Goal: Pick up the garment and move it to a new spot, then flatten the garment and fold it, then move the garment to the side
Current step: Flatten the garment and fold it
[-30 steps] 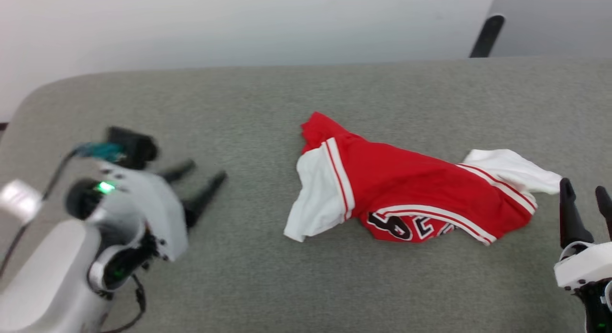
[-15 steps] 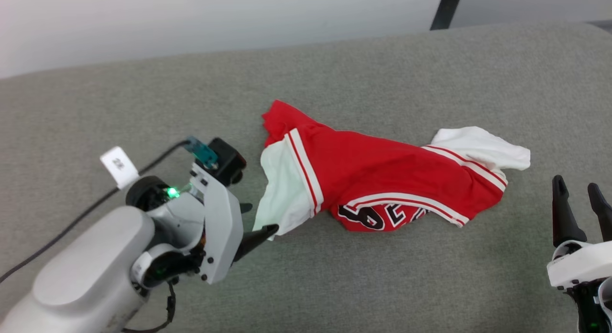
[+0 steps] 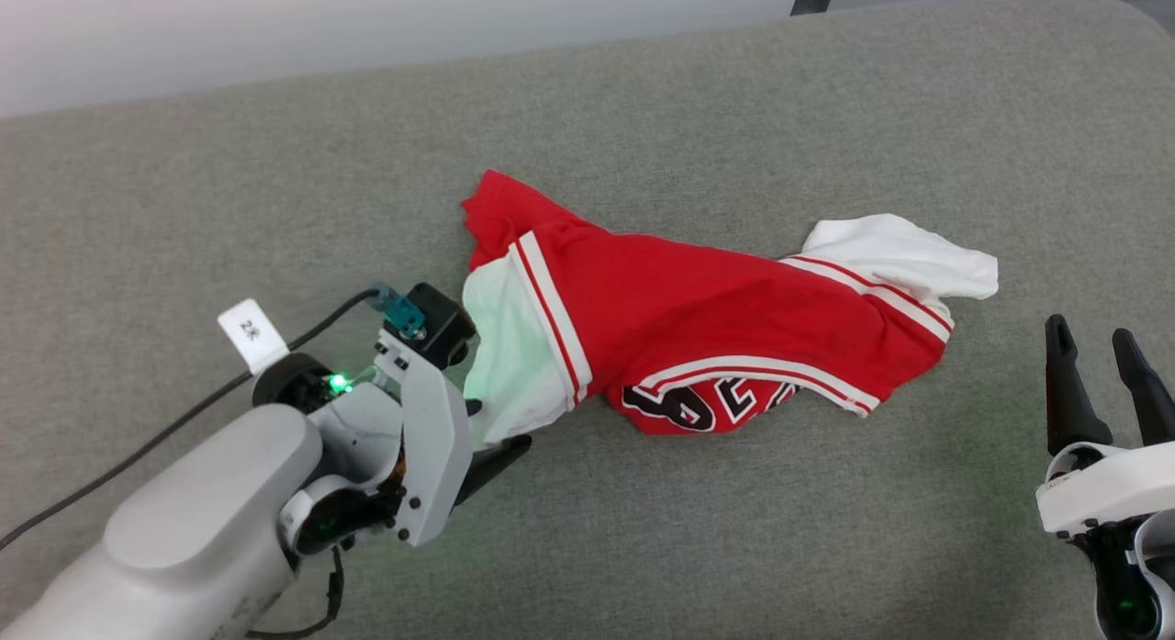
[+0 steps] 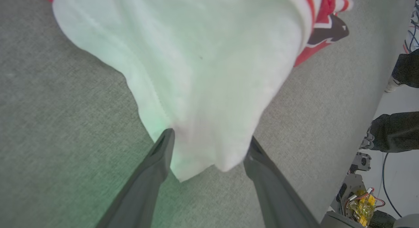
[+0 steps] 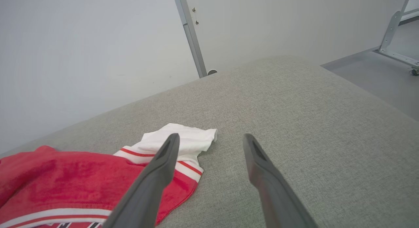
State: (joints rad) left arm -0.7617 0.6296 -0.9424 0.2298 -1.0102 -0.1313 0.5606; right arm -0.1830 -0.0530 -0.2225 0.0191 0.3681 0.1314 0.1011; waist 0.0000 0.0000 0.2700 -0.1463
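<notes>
1. The garment (image 3: 698, 337), a red jersey-style shirt with white sleeves, striped trim and black lettering, lay crumpled and unfolded mid-way across the grey fabric-covered surface (image 3: 275, 162).
2. The left gripper (image 4: 209, 138) stood with fingers spread, straddling the hem of the nearer white sleeve (image 3: 509, 364) (cloth between the jaws, not pinched).
3. The right gripper (image 3: 1090, 332) had its fingers parted and empty, near the other sleeve.
4. Progress, as judged: pick-up not yet secured; moving, flattening, folding and setting aside all remained.
</notes>
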